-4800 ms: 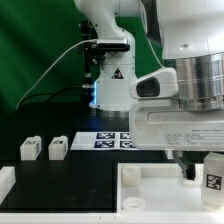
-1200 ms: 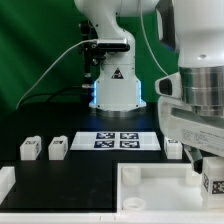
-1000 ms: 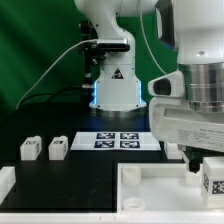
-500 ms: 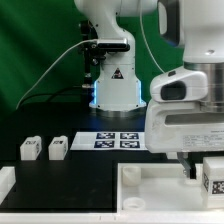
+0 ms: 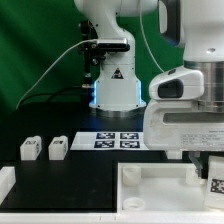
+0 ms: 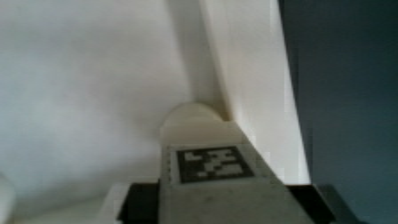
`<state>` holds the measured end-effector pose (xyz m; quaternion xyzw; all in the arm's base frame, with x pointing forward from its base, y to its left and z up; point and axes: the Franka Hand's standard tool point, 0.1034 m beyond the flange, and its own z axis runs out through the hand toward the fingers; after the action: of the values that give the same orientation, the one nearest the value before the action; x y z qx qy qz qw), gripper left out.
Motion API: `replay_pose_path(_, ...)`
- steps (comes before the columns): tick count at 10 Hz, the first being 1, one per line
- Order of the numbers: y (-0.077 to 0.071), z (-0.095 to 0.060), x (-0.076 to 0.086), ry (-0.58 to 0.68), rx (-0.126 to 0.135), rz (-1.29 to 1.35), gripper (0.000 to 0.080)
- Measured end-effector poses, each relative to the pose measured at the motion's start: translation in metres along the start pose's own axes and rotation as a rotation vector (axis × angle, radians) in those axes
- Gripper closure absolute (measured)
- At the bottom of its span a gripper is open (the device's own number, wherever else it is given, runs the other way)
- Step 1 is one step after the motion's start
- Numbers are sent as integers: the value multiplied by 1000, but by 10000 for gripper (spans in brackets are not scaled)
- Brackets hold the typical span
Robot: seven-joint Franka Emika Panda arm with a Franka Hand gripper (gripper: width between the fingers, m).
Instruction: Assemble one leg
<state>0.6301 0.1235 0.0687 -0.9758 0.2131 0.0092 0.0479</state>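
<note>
While its tagged face shows between the two dark fingers, the leg (image 6: 210,160) sits in the closing gripper (image 6: 210,192), over the white panel (image 5: 150,190) at the exterior view's right. Two spare legs (image 5: 43,149) stand close together, near the marker board (image 5: 115,141).

Two spare legs (image 5: 43,148) stand side by side on the table (image 5: 90,175) at the exterior view's left, with the marker board (image 5: 112,140) just beside them toward the right. Nearer the camera lies the panel (image 5: 150,190), and a tagged leg (image 5: 214,176) stands over its right corner, beneath the arm.
</note>
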Motion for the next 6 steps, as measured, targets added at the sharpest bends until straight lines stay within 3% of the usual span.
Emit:
replay_pose_path(3, -2, 1, 1, 21, 7, 414, 502)
replay_pose_path(5, -1, 2, 2, 7, 48, 785, 502)
replay_pose_path(6, -4, 4, 1, 2, 52, 901, 502)
